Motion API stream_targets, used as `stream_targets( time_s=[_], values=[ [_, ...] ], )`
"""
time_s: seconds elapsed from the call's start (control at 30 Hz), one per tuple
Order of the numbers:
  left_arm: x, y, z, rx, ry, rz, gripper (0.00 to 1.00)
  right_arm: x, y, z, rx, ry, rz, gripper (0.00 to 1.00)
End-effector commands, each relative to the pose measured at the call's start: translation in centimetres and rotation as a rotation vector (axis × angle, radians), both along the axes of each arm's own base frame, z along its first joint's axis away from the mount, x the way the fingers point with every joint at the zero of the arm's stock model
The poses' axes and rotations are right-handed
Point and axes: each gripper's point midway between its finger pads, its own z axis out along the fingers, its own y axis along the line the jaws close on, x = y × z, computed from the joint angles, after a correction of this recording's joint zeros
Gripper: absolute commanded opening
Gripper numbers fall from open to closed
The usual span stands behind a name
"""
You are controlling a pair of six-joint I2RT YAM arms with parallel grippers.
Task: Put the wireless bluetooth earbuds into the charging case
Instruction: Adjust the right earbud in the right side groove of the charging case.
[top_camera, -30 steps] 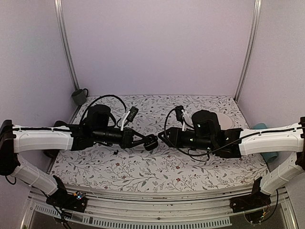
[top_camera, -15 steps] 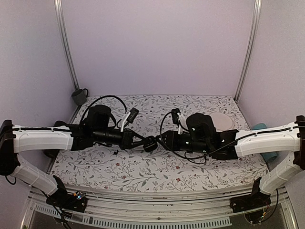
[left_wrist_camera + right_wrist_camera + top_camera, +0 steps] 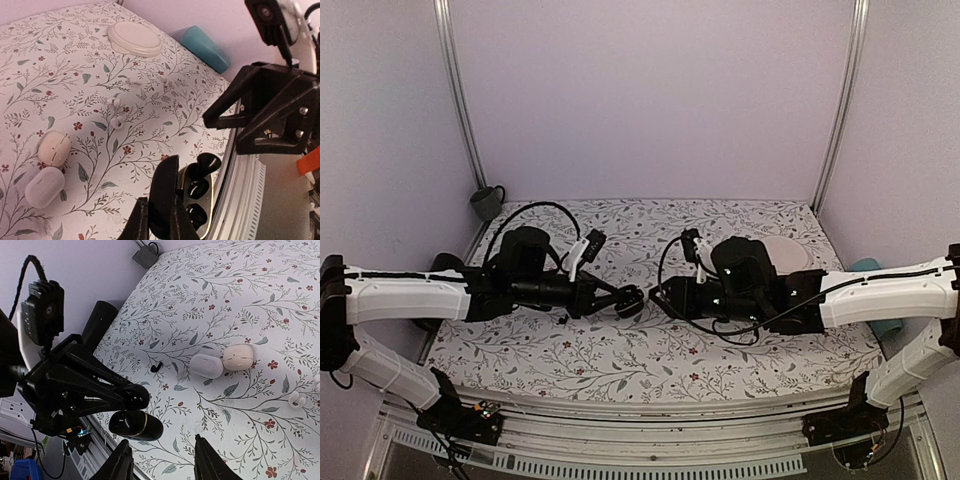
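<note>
Count: two arms, one black case (image 3: 136, 424), one black earbud (image 3: 156, 367) in sight. Second black earbud not found. Also two white pebble cases (image 3: 54, 147), at least two white earbuds (image 3: 117, 121), one white dish (image 3: 134, 39), one teal cup (image 3: 205, 47), one grey mug (image 3: 486, 202).

Case sits in the air above the mid cloth (image 3: 650, 350), pinched by the left gripper (image 3: 620, 298), whose fingers press on its edge. From the left wrist it looks open: lid up, gold rim, two dark hollows. Cannot tell whether a hollow holds an earbud. The lone black earbud lies on the cloth, left of the white cases and well apart from the held case.

Right gripper (image 3: 162, 460) faces the case from just beside it, jaws spread, nothing between them.

Surface: table under a white cloth printed with grey leaves and red flowers, metal rail along the near edge. Room: plain lilac walls (image 3: 650, 100), two metal posts (image 3: 457, 100) at the back corners.

Around: white cases lie side by side, touching or nearly so. White earbuds are scattered between them and the dish. Dish at far right of the cloth. Teal cup on its side by the right edge. Mug at far left corner.

In the way: from above, both arms cover the middle of the cloth, and the left fingers hide part of the case.
</note>
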Motion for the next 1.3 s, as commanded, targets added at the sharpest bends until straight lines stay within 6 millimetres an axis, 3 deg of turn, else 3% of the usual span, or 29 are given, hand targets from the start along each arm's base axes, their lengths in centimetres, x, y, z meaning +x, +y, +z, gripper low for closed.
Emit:
stream_targets(
  time_s=[0.0,0.1,0.27,0.43,0.67,1.27],
  values=[
    [0.4,0.6,0.9,0.022,-0.201,0.027,0.0,-0.7,-0.4,3.0,0.01,-0.068,0.065,0.45],
    [0.2,0.4,0.3,0.055,-0.28,0.039,0.0,-1.7,0.5,3.2,-0.017,-0.105,0.134,0.52],
    [0.0,0.0,-0.5,0.089,-0.363,0.052,0.0,-1.3,1.4,1.5,-0.15,-0.105,0.173,0.56],
    [-0.3,-0.2,-2.0,0.133,-0.466,0.062,0.0,-1.4,1.3,-1.2,-0.194,-0.032,0.166,0.53],
    [-0.7,-1.2,-3.9,0.175,-0.478,0.036,0.0,-2.0,1.7,-3.2,-0.184,0.022,0.18,0.44],
    [-1.4,-1.8,-4.3,0.175,-0.466,0.013,0.0,-1.7,2.1,-5.0,-0.257,0.032,0.188,0.36]
  ],
)
